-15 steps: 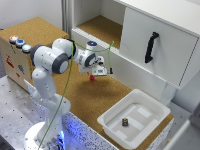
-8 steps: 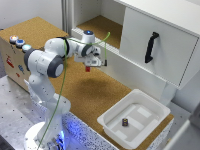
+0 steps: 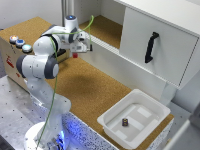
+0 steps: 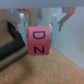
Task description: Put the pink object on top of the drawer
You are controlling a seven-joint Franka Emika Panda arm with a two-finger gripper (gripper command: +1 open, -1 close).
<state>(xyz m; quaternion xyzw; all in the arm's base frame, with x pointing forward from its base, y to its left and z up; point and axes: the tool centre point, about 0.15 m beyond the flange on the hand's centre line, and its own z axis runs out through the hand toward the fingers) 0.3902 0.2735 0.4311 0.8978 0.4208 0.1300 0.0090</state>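
Observation:
My gripper [image 3: 78, 49] is shut on the pink object [image 3: 75, 55], which shows as a small reddish spot under the fingers, lifted above the cork table. In the wrist view the pink object [image 4: 39, 41] is a pink block with dark letters, held between the two fingers [image 4: 22, 27] of the gripper [image 4: 40, 31]. The drawer [image 3: 155, 47] is a white unit with a black handle [image 3: 151, 46] on the exterior view's right. Its white top [image 3: 170, 11] is higher than the gripper. The gripper hangs beside the drawer's open, cork-floored end [image 3: 105, 27].
A white tray [image 3: 107, 122] near the table's front holds a small dark cylinder with a pale band [image 3: 125, 121]. A wooden box with round buttons [image 3: 19, 43] stands on the exterior view's left. The arm's base [image 3: 45, 125] stands at the front left.
The arm has swung toward the exterior view's left and farther back, carrying the pink object. The grip has not changed.

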